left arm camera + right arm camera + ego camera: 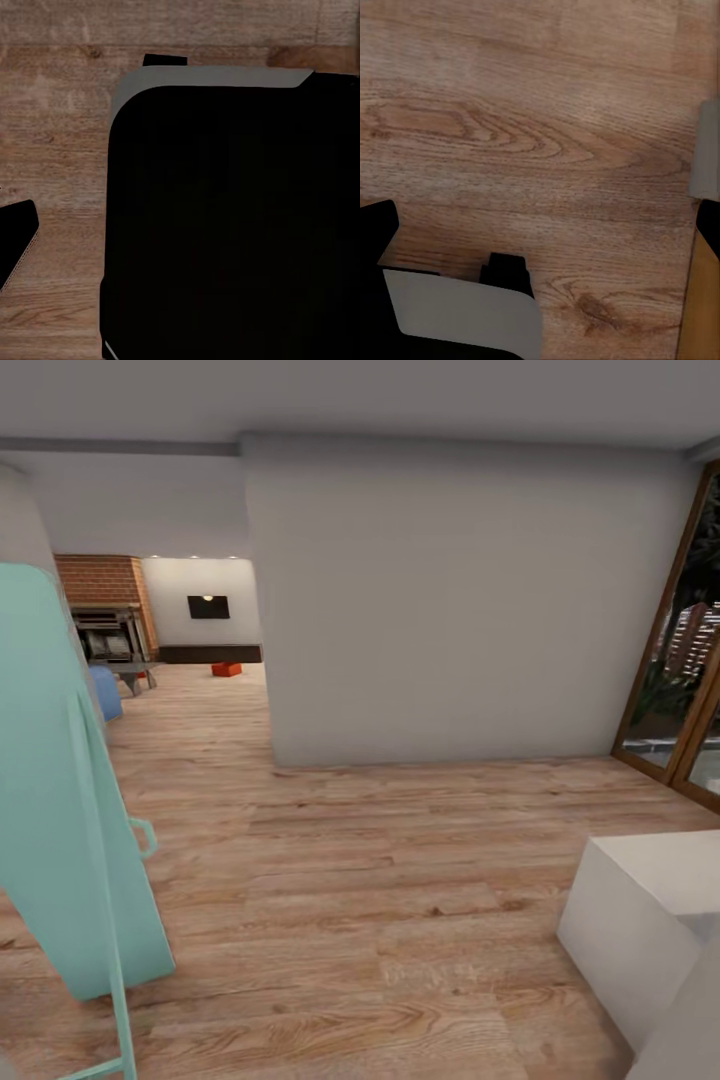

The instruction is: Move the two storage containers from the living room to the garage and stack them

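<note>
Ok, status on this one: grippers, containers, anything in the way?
Gripper states unreadable. One red-orange container far off on wood floor, past the grey wall. Teal panel close on left.

One red-orange storage container [227, 669] on the wood floor [380, 880], upper left of frame. One wall-mounted dark screen [208, 607], one brick fireplace [108, 610], one mint-green panel [60, 800], one white block [640, 930].

A grey wall block [460, 610] was seen at the centre. Left of that wall, a mint-green object with a handle was stood close by, and a brick fireplace [105, 610] and a dark wall screen [208, 607] were seen beyond it. Right of that wall, glazed wood-framed doors [680, 660] and a white box [640, 930] were seen.
</note>
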Motion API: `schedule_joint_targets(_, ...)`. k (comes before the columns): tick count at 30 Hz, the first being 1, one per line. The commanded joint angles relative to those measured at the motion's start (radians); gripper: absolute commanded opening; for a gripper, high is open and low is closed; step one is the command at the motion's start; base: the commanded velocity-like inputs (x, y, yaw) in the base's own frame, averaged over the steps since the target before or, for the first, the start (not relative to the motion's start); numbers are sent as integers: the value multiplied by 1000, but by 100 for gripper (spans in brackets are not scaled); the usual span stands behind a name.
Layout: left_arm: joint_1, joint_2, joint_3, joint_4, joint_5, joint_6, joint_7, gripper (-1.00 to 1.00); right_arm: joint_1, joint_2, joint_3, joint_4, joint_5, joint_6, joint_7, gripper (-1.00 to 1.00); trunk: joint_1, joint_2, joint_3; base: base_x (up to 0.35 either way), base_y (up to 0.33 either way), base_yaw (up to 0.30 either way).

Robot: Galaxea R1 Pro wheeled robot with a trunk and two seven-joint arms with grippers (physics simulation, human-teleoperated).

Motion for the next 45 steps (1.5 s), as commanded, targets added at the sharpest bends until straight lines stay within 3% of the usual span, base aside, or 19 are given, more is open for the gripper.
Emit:
schedule_joint_targets(1, -1, 0, 2, 0, 6, -2, 0, 100, 0, 0, 8, -1, -9, -2, -4, 100, 1, 0, -1, 323, 0, 0)
schedule_joint_targets(45, -1, 0, 2, 1, 6, -2, 0, 100, 0, 5, 11, -1, -10, -2, -4, 100, 1, 0, -1, 323, 0, 0)
